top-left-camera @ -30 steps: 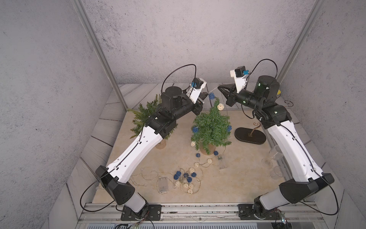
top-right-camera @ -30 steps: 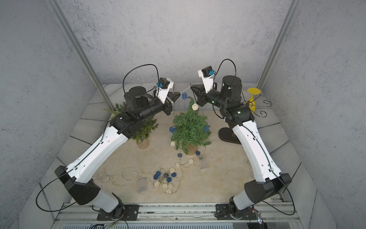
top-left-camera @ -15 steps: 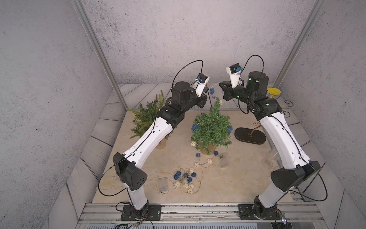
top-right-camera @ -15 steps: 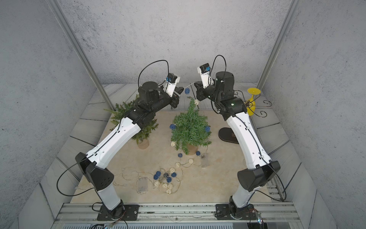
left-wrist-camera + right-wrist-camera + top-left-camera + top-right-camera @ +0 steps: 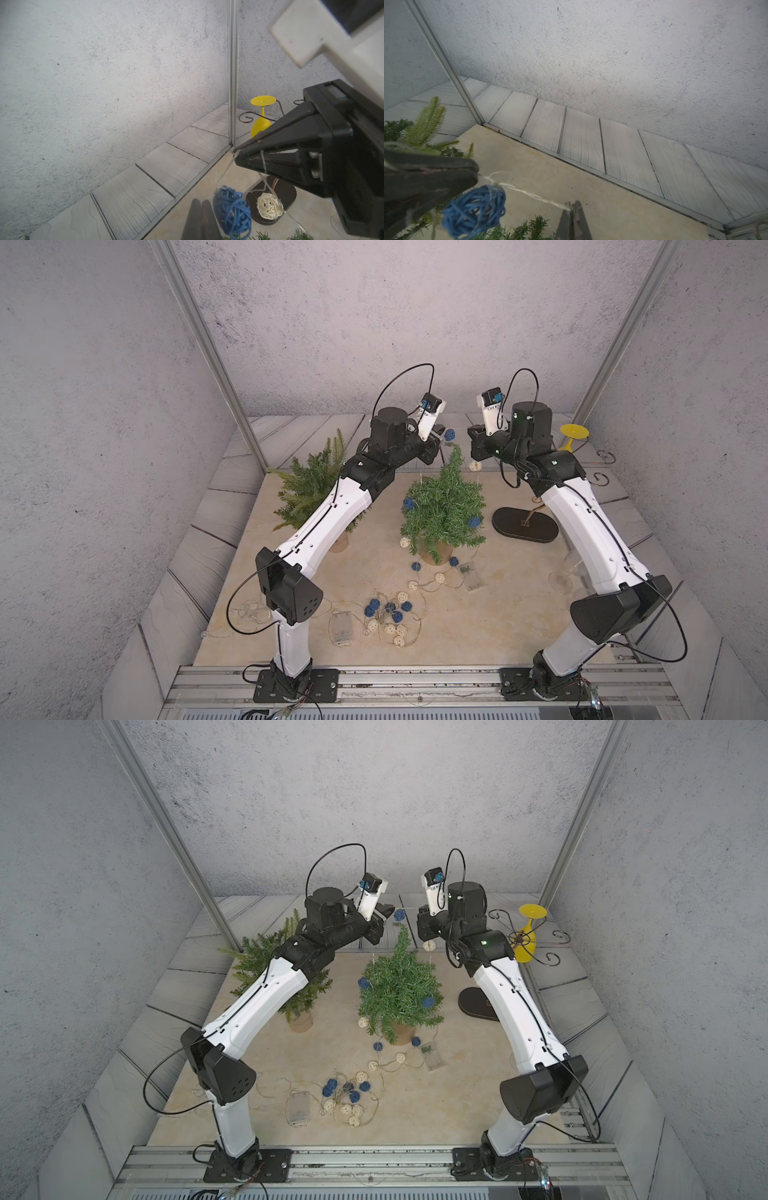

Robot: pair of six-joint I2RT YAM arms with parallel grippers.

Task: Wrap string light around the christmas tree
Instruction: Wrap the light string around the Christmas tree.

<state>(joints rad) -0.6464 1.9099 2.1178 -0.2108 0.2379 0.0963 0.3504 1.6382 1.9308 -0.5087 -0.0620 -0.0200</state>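
The small potted christmas tree point(image 5: 444, 506) point(image 5: 399, 986) stands mid-table with blue and white balls of the string light point(image 5: 409, 502) lying on its branches. My left gripper point(image 5: 441, 437) point(image 5: 390, 911) point(image 5: 200, 201) and right gripper point(image 5: 470, 432) point(image 5: 419, 913) point(image 5: 572, 205) face each other just above and behind the tree top. Both are shut on the thin wire. A blue ball point(image 5: 231, 209) point(image 5: 475, 209) hangs on the short stretch between them, and a white ball point(image 5: 269, 204) dangles below the right gripper. More of the string lies piled on the table point(image 5: 390, 614).
A second green tree point(image 5: 311, 489) stands behind my left forearm. Two clear battery boxes point(image 5: 340, 626) point(image 5: 471, 574) lie on the table. A black oval stand base point(image 5: 524, 524), a yellow glass point(image 5: 573, 435) and a clear glass point(image 5: 565, 572) are at the right.
Both arms have moved lower. The grippers have shifted sideways behind the tree top, carrying the wire and the blue ball with them.
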